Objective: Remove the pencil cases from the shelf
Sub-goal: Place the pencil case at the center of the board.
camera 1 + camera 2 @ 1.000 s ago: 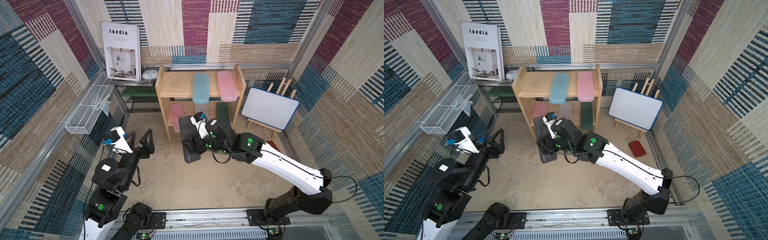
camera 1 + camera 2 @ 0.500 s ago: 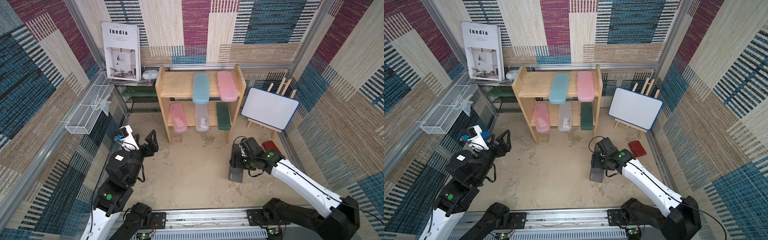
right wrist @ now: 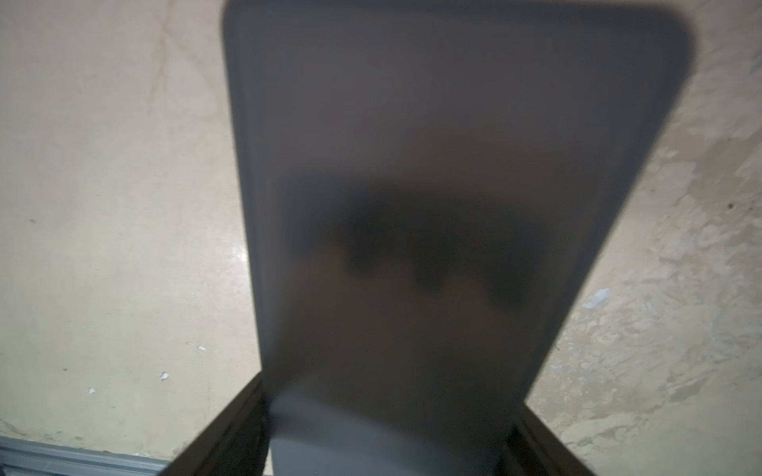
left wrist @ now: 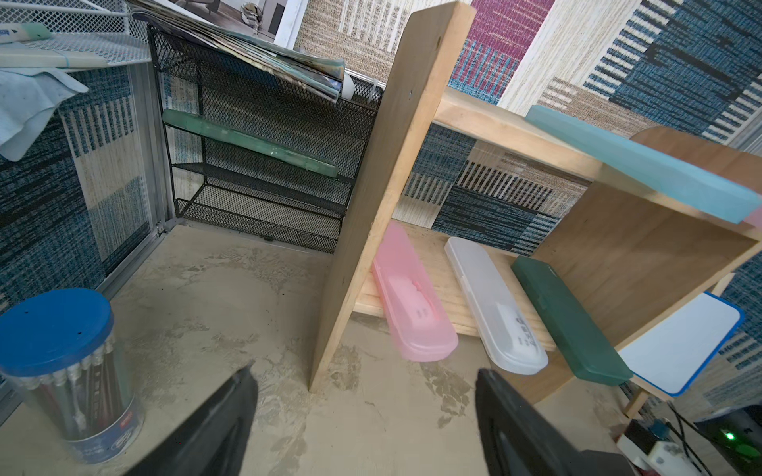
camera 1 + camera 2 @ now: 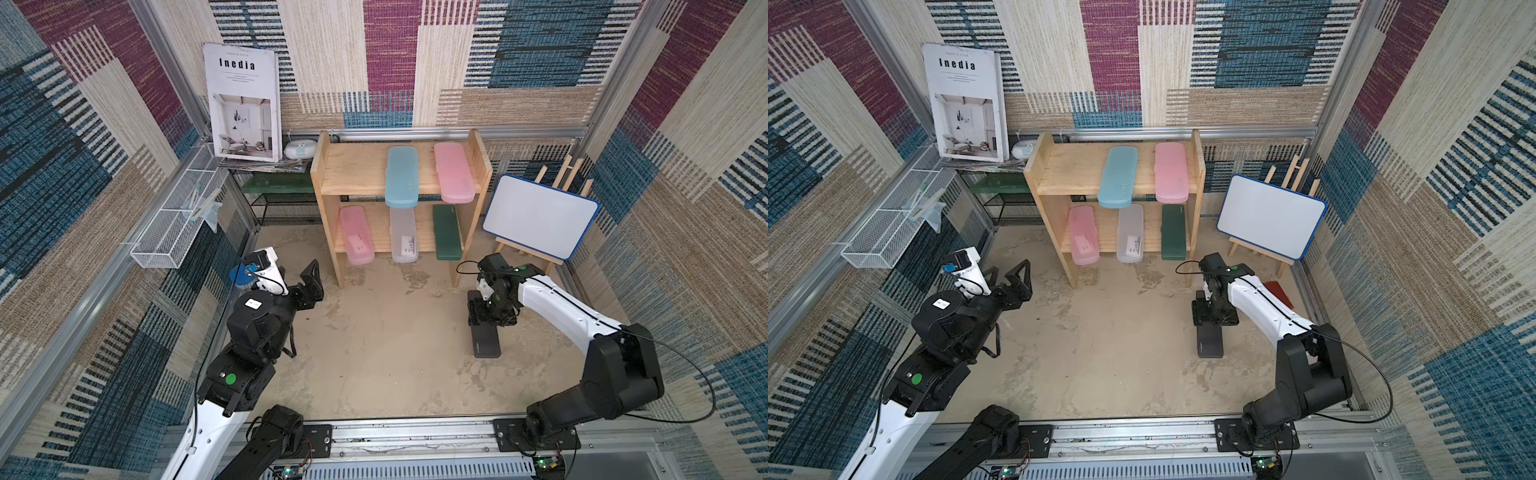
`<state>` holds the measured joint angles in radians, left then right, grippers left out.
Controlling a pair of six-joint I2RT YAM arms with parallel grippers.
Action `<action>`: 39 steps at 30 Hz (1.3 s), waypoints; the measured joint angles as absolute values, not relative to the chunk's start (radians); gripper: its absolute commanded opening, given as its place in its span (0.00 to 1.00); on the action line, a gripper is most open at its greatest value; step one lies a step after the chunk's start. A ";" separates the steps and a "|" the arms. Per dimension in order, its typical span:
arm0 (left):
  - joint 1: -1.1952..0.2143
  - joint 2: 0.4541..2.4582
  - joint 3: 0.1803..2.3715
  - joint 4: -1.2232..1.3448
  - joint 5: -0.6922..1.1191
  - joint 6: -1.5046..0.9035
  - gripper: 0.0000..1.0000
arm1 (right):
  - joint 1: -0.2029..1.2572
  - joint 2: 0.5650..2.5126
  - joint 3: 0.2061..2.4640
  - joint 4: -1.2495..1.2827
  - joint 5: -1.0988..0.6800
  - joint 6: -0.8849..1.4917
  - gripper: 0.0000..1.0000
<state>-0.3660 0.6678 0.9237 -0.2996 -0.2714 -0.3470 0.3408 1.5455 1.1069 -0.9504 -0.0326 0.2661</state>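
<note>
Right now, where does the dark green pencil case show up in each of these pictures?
Both top views: the dark green case lies on the lower board of the wooden shelf, rightmost of three.
Left wrist view: the same spot, beside the clear case.
Right wrist view: not in it; a black case fills the picture.
Shared landmark: the whiteboard standing next to the shelf, on the green case's side.

magazine (image 5: pixel 243 102) atop mesh rack (image 5: pixel 286 208) | whiteboard (image 5: pixel 540 216) on easel (image 5: pixel 562 170) | wire basket (image 5: pixel 166 241) | pencil tub (image 4: pixel 62 371)
</note>
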 measured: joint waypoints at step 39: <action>-0.366 0.728 1.023 -0.299 -0.149 -0.477 0.89 | 0.337 1.518 1.181 -0.846 0.004 0.263 0.99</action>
<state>-0.3656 0.7284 1.0225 -0.2989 -0.1490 -0.4770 0.3370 1.5177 1.1812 -0.8463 0.0036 0.2626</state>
